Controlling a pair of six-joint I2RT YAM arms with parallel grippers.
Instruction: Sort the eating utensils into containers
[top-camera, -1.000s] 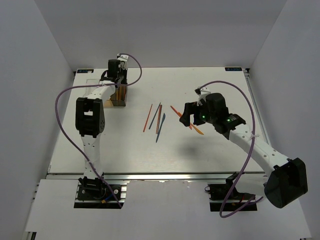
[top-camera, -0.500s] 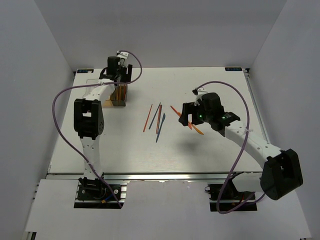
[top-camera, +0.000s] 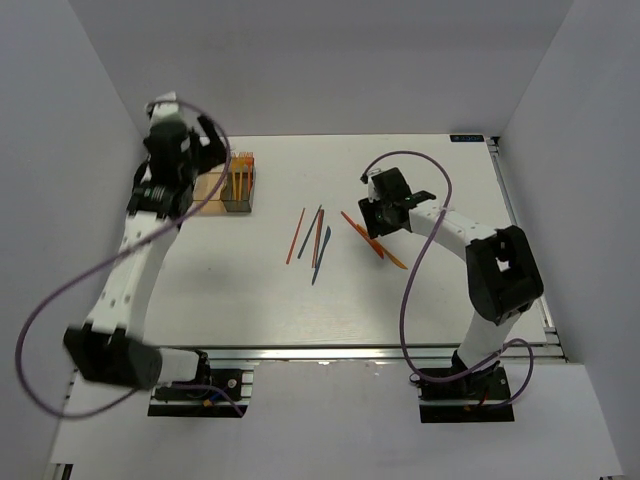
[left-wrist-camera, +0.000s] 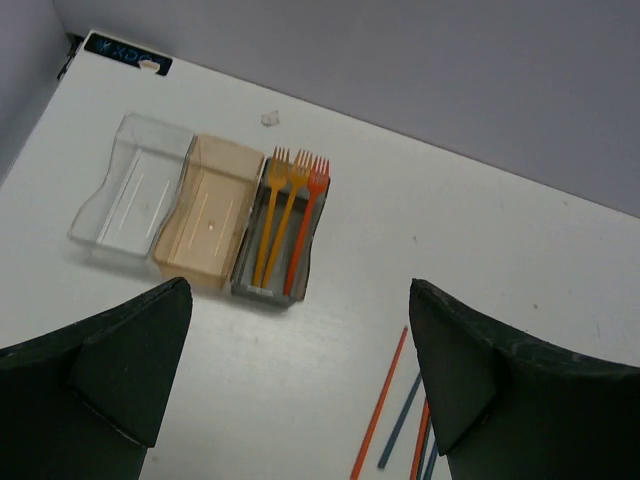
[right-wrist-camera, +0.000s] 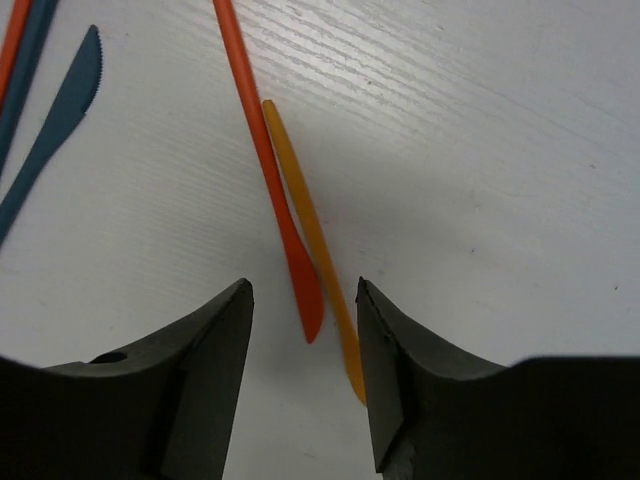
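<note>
Red knife (right-wrist-camera: 265, 170) lies inside my parted right hand (right-wrist-camera: 303, 295), lined up for pinching; left hand (left-wrist-camera: 298, 300) gapes empty above boxes (left-wrist-camera: 205, 205).

Bright, even light with soft, faint shadows; the wrist views' near foreground looks slightly blurred.

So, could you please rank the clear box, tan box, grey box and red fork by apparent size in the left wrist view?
1. clear box and tan box, about alike
2. grey box, seemingly slightly narrower
3. red fork
</note>
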